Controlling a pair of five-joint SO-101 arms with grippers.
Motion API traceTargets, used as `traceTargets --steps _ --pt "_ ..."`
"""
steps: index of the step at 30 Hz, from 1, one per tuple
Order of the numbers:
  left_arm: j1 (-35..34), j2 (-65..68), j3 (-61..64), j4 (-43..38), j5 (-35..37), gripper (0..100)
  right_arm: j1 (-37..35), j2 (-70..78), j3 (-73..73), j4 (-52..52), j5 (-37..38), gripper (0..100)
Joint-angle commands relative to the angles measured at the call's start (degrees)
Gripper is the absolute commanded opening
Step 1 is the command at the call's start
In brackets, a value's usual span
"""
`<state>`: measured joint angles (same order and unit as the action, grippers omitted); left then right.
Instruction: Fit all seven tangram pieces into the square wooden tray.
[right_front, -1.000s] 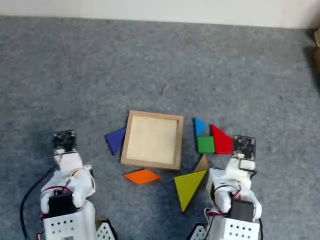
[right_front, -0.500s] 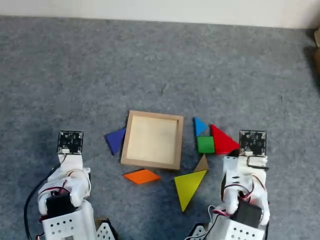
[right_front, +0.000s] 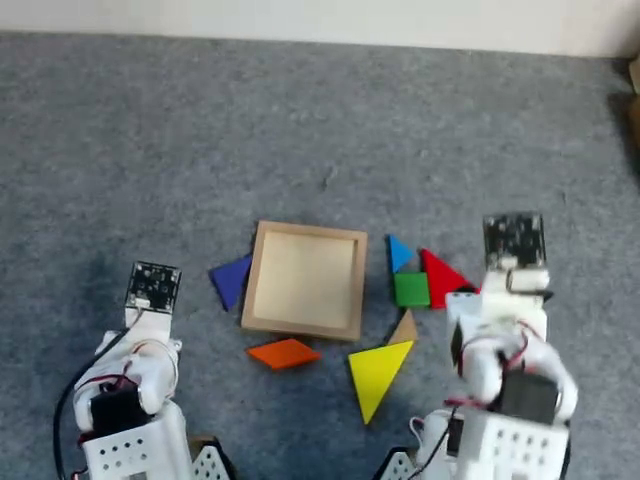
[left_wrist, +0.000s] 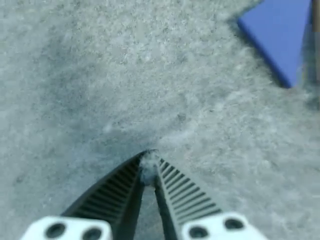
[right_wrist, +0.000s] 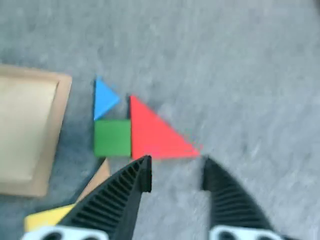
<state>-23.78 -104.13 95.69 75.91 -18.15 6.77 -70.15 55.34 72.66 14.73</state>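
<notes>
Indoor room: grey carpet (right_front: 300, 130), pale wall (right_front: 300, 15)

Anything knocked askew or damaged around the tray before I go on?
Nothing stands out. The square wooden tray lies flat and empty on the grey carpet, and all seven coloured tangram pieces lie flat around it.

There is one square wooden tray (right_front: 250, 285) and seven tangram pieces. Five are triangles (dark blue triangle (right_front: 232, 280), light blue triangle (right_front: 399, 252), red triangle (right_front: 440, 275), yellow triangle (right_front: 377, 372), tan triangle (right_front: 405, 328)), one is a green square (right_front: 411, 289) and one an orange parallelogram (right_front: 285, 352). The arms number two: left arm (right_front: 130, 380) and right arm (right_front: 505, 350).
</notes>
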Motion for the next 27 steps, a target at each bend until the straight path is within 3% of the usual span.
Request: traceTargets --steps 1,6,8,11,15,27 --pt "-3.3 -0.4 -2.0 0.0 -0.1 15 -1.6 9.5 -6.6 0.9 -2.5 29.3" --pt "-5.4 -0.4 -2.1 0.1 5.8 27 -10.5 14.5 -7.0 1.0 -3.0 29.3" --pt "-5.8 -0.4 -2.2 0.1 5.7 27 -14.9 16.4 -7.0 1.0 -4.3 29.3" --pt "-5.9 -0.4 -2.2 0.1 5.7 27 -19.5 20.7 -7.2 1.0 -12.7 29.3" --pt "-5.9 -0.4 -2.2 0.1 5.7 27 -20.5 28.5 -7.6 0.5 -15.6 29.3" --pt "-5.9 -0.4 -2.2 0.1 5.7 27 -9.5 53.1 -23.6 -1.1 11.0 29.6"
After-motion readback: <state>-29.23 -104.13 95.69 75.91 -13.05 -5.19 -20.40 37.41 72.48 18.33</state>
